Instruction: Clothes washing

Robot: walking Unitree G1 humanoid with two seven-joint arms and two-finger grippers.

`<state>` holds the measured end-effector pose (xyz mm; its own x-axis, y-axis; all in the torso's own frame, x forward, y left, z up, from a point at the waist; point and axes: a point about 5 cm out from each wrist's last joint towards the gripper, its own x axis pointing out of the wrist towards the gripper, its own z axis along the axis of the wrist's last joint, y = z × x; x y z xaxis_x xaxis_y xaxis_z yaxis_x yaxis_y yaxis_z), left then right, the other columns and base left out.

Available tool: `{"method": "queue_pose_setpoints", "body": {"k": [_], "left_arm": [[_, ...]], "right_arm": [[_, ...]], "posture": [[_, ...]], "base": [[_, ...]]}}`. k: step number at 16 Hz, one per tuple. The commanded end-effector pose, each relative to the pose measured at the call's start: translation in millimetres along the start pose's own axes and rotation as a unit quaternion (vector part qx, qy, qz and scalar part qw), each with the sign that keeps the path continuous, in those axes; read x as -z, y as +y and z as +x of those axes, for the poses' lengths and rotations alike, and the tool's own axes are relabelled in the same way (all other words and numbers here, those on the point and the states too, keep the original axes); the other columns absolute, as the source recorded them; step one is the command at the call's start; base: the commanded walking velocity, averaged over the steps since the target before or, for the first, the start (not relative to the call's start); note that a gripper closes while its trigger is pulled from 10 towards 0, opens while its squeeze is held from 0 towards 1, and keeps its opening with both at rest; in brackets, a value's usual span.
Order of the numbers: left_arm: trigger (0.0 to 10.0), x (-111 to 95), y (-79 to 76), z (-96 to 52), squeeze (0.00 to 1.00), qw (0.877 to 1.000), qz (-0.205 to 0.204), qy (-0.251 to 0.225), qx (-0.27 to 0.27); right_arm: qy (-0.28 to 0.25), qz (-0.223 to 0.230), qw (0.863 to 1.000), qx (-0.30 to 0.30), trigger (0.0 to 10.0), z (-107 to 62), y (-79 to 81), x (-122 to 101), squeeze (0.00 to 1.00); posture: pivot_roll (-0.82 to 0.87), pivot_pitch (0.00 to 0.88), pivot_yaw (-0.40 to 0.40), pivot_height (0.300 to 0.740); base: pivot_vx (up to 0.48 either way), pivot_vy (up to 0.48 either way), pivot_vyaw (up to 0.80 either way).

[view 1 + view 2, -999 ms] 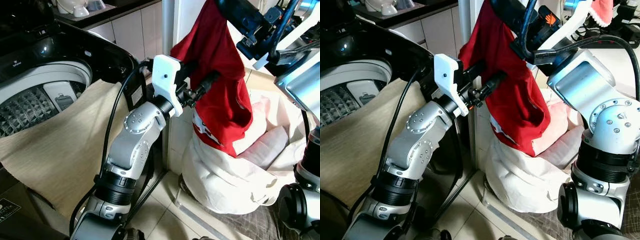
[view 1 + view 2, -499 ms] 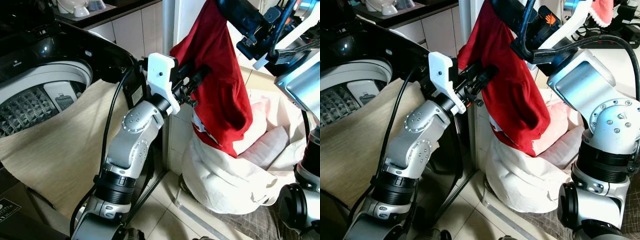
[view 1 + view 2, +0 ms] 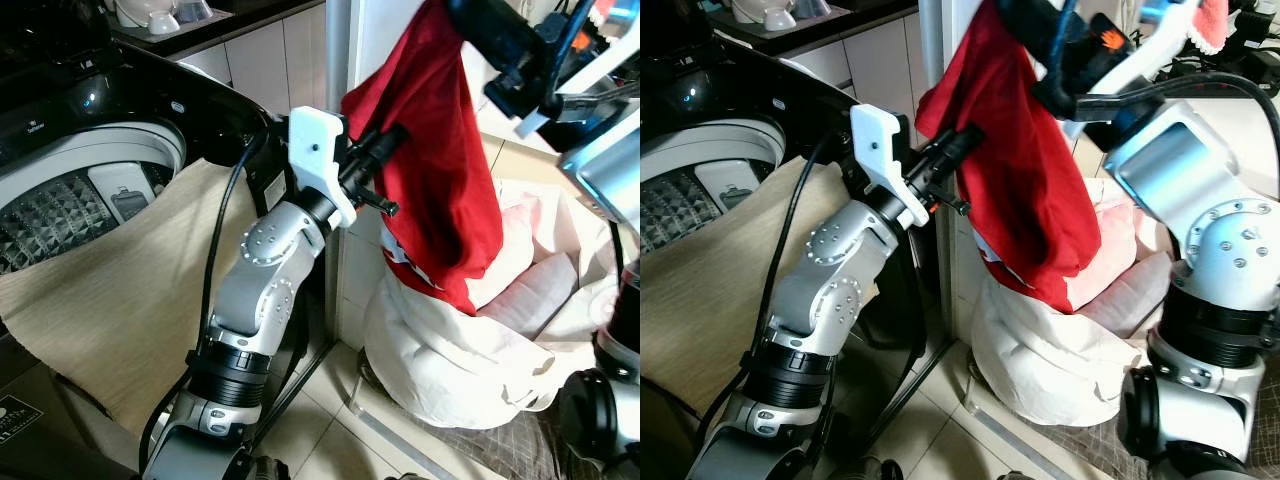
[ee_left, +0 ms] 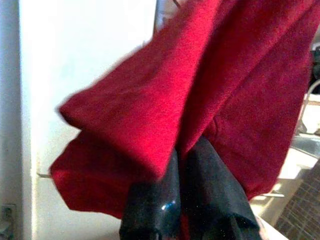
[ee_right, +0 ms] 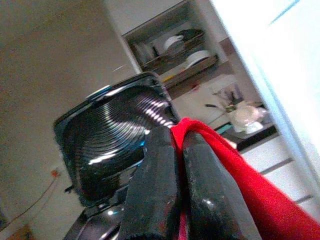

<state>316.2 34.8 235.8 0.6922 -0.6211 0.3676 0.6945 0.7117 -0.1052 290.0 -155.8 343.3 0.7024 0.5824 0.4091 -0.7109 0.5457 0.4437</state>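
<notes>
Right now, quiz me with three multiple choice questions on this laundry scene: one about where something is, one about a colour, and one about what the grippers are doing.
1. Where does the beige woven cloth lie?
A. Draped over the rim of the open black top-loading washing machine
B. Inside the white fabric laundry bag
C. On the shelf

2. What colour is the garment held up in the air?
A. Blue
B. Red
C. Green

3. How is that garment held?
A. By neither gripper
B. By the left gripper alone
C. By both grippers, pinched shut

Answers: 1 A, the beige woven cloth hangs over the washing machine rim. 2 B, the red garment hangs above the white fabric laundry bag. 3 C, the left gripper and right gripper each clamp red fabric.
</notes>
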Motion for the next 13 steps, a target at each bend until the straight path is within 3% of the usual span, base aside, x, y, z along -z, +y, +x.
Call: {"method": "queue_pose_setpoints", "body": {"k": [1,5,6,7,10,11,12,13], "left_arm": [[0.0,-11,4.2,3.3,0.00,1.000,-0.001,-0.024,-0.010],[0.0,-21,17.8,1.8,0.00,0.998,0.012,-0.043,-0.032],[0.0,-25,22.3,1.1,0.00,0.998,0.022,-0.044,-0.037],[0.0,-32,28.8,0.6,0.00,0.997,0.046,-0.043,-0.040],[0.0,-56,52.7,1.3,0.00,0.992,0.097,-0.045,-0.065],[0.0,-77,73.2,1.7,0.00,0.985,0.144,-0.046,-0.089],[0.0,-113,101.1,2.1,0.00,0.968,0.212,-0.054,-0.126],[0.0,-146,120.0,1.5,0.00,0.945,0.270,-0.072,-0.168]], "right_arm": [[-0.015,0.000,0.999,0.030,0.0,-7.1,-10.6,-5,0.00],[0.009,-0.024,0.996,0.087,0.0,-20.3,-25.7,6,0.00],[0.017,-0.026,0.995,0.090,1.8,-21.0,-25.6,9,0.00],[0.024,-0.026,0.997,0.070,10.0,-20.8,-21.7,12,1.00],[0.060,-0.057,0.996,0.046,10.0,-22.9,-14.5,19,1.00],[0.088,-0.088,0.991,0.053,10.0,-24.2,-14.5,25,1.00],[0.123,-0.123,0.983,0.052,10.0,-25.5,-13.9,31,0.00],[0.131,-0.143,0.980,0.050,10.0,-25.4,-12.7,32,0.00]], "posture": [[-0.09,0.000,0.037,0.740],[-0.10,0.000,0.045,0.740],[-0.10,0.000,0.046,0.740],[-0.10,0.000,0.046,0.740],[-0.09,0.000,0.049,0.740],[-0.09,0.000,0.048,0.740],[-0.08,0.000,0.047,0.740],[-0.08,0.000,0.048,0.740]], "base": [[0.000,0.000,0.00],[0.000,0.000,0.00],[0.000,0.000,0.00],[0.000,0.000,0.00],[0.000,0.000,0.00],[0.000,0.000,0.00],[0.000,0.000,0.00],[0.000,0.000,0.00]]}}
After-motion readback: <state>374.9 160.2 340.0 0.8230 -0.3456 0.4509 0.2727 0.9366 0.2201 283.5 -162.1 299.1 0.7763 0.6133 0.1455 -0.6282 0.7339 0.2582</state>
